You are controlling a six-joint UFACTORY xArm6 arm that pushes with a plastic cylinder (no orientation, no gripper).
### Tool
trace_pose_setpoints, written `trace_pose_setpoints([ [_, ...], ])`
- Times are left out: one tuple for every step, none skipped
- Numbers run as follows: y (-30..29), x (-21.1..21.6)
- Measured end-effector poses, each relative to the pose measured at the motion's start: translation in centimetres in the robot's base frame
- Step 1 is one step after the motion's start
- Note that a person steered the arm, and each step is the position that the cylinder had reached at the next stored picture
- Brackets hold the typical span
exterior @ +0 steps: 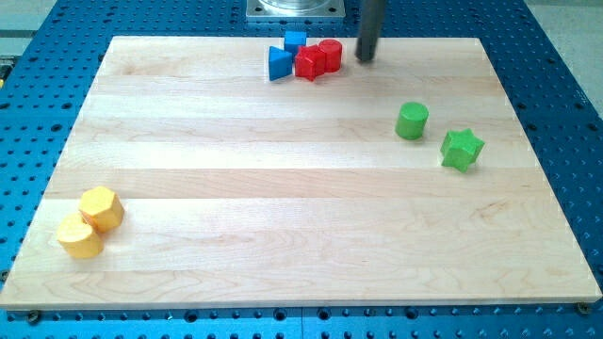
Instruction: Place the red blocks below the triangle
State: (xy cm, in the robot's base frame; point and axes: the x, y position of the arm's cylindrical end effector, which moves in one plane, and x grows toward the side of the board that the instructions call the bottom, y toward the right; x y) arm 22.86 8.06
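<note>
A blue triangle block (279,63) lies near the top edge of the wooden board (301,207). A blue cube (296,40) sits just above and right of it. A red star block (309,64) touches the triangle's right side, and a red cylinder (329,55) touches the star's right side. My tip (365,58) stands on the board just right of the red cylinder, a small gap apart.
A green cylinder (412,121) and a green star (462,149) sit at the view's right. Two yellow blocks, a hexagon (102,208) and a rounder one (80,236), touch at the lower left. The arm's metal base (294,9) is above the top edge.
</note>
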Motion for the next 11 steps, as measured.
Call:
trace_pose_setpoints([
  [-5.0,0.8],
  [-9.8,8.1],
  [-13.9,11.6],
  [-13.6,9.0],
  [-19.7,8.5],
  [-23.5,6.8],
  [-29.6,9.8],
  [-30.6,13.4],
  [-24.0,13.6],
  [-16.7,13.8],
  [-15.4,13.4],
])
